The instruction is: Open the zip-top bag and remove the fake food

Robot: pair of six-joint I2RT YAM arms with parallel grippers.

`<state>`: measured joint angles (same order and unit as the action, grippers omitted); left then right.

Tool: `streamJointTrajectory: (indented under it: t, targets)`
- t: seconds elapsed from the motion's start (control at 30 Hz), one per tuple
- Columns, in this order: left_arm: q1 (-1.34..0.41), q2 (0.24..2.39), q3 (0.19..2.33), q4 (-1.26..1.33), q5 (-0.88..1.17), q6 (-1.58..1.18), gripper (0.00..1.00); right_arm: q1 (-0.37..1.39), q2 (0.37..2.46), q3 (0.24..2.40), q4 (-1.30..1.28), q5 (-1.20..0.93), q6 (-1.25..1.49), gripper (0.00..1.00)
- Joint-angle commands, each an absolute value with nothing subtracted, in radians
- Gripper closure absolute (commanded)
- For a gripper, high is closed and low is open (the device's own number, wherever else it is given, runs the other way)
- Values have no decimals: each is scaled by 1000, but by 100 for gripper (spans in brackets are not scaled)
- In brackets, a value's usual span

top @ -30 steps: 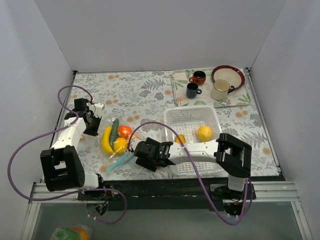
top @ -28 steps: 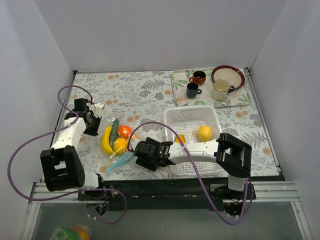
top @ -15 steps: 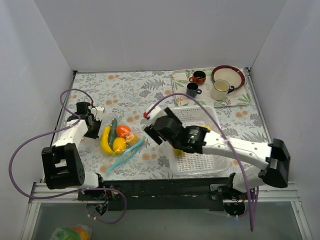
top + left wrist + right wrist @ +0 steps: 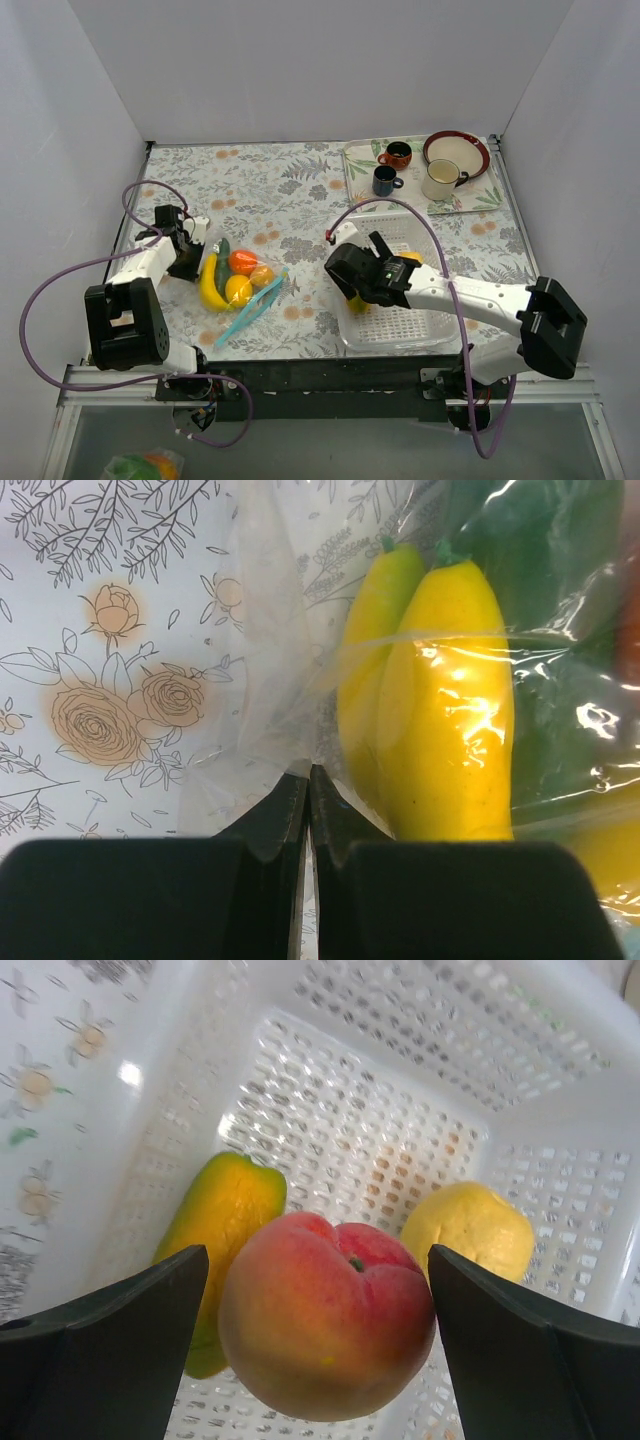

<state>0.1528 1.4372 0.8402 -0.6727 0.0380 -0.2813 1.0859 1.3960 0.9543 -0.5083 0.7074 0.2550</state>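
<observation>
The clear zip-top bag point(image 4: 240, 288) lies at the left, its pale blue zip strip point(image 4: 250, 310) towards the front. Inside it are a yellow banana point(image 4: 210, 285) point(image 4: 450, 710), a dark green cucumber point(image 4: 223, 262) and orange and yellow round fruits point(image 4: 243, 262). My left gripper point(image 4: 190, 262) point(image 4: 307, 780) is shut on the bag's far-left plastic edge. My right gripper point(image 4: 350, 285) point(image 4: 318, 1260) hangs over the left part of the white basket point(image 4: 420, 335). A red-orange peach point(image 4: 328, 1325) sits between its wide-spread fingers, with a sliver of gap on the left side.
In the basket point(image 4: 400, 1050) lie a green-yellow mango-like fruit point(image 4: 225, 1250) and a lemon point(image 4: 468, 1245). A tray point(image 4: 420, 195) at the back right carries a brown mug point(image 4: 396, 155), a dark blue mug point(image 4: 385, 181), a cream mug point(image 4: 440, 180) and a red-rimmed plate point(image 4: 456, 150).
My right arm swung from the bag's mouth near the front edge up and right to over the basket, carrying the peach. The zip strip shifted slightly. My left gripper kept its hold.
</observation>
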Motion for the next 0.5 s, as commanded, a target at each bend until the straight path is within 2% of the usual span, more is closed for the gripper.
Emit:
streamJointTrajectory:
  t: [0.0,0.17,0.37,0.43,0.47]
  targets:
    - [156,1417,862,-695,74,-296,100,1163,1356,1054,-335,703,186,2]
    - [156,1411,841,-693,74,-295,100,1184,1453,1150,-409,770,181,1]
    - [158,1402,841,-696,83,-285,100,1172,1411,1098,-407,749,209,1]
    - [156,1405,841,-699,90,-284,100,1204,1369,1078,-306,709,146,2]
    - [158,1410,842,-699,92,-287,100,1222,1362,1075,-264,683,117,6]
